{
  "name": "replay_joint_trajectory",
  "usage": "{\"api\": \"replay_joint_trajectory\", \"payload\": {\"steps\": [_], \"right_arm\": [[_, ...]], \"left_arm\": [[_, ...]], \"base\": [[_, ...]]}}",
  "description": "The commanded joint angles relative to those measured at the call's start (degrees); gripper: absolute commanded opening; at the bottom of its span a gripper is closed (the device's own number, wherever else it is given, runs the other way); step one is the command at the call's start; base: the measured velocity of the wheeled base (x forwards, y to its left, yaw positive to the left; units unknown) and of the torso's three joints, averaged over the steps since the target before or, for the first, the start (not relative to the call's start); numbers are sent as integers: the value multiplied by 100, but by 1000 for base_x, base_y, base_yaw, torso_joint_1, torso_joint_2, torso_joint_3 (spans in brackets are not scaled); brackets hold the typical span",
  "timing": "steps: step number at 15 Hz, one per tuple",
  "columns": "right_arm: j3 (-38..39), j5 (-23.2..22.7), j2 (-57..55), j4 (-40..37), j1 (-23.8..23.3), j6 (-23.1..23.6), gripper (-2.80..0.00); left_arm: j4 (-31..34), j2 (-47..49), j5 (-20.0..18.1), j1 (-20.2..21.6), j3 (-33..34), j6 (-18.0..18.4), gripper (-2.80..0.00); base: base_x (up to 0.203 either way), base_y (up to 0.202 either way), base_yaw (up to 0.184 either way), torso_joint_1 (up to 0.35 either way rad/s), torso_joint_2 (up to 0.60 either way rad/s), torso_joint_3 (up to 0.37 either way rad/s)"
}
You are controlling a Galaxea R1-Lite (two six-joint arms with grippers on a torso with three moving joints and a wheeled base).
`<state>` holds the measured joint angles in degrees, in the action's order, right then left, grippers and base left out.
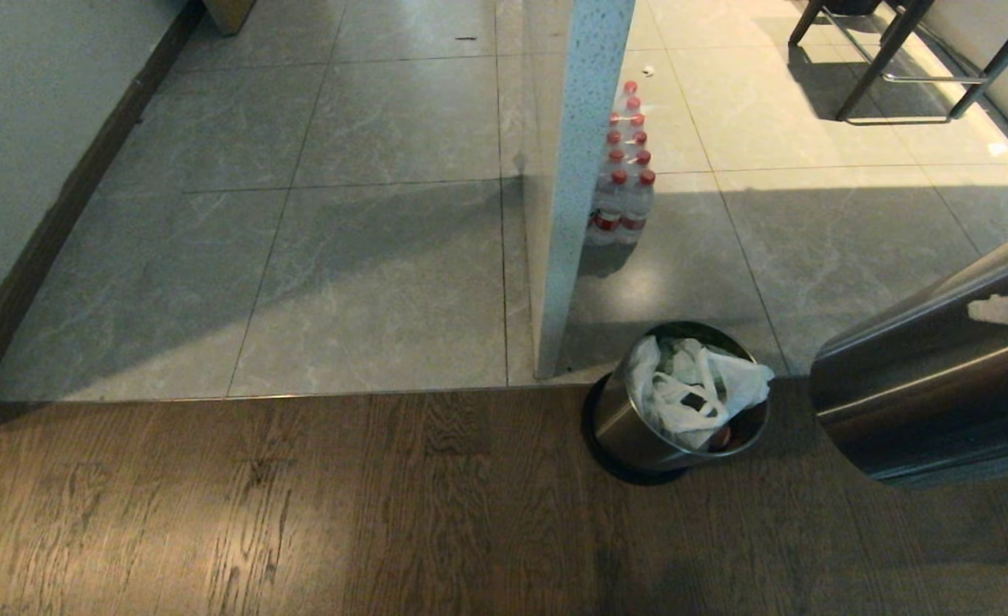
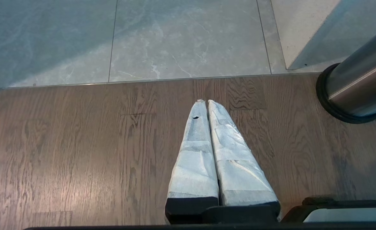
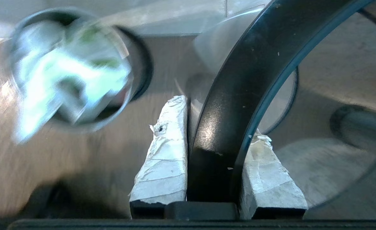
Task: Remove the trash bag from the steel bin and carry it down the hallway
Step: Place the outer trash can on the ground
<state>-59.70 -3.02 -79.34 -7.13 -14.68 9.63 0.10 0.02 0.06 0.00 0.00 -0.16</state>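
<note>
Dark wood flooring [image 1: 299, 513] runs up to pale tiles [image 1: 384, 282]. At that far edge of the wood, by the foot of a white partition [image 1: 568, 188], you have the steel bin [image 1: 632, 428] standing upright. The trash bag [image 1: 692, 389] sits inside it, its loose top bunched above the opening, so the lift-out and the carry are both left to do. Your right gripper [image 3: 218, 118] pinches the black rim [image 3: 226, 127] of a tilted steel shell [image 1: 923, 393] just beside the bin. Your left gripper [image 2: 204, 103] hangs over the wood, fingers pressed together, empty.
</note>
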Motion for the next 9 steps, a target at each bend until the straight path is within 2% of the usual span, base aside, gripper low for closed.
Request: {"api": "replay_joint_trajectory", "payload": {"steps": [1, 5, 9], "right_arm": [[353, 18, -1121, 1209, -219, -32, -280], [90, -119, -2860, 2903, -479, -47, -280], [-483, -189, -4035, 3598, -640, -16, -280]], "left_arm": [[-2, -11, 2, 0, 9, -2, -280], [-2, -11, 2, 0, 9, -2, -280], [-2, -11, 2, 0, 0, -2, -280]], "base": [[0, 0, 0, 0, 0, 0], [0, 0, 0, 0, 0, 0], [0, 0, 0, 0, 0, 0]]}}
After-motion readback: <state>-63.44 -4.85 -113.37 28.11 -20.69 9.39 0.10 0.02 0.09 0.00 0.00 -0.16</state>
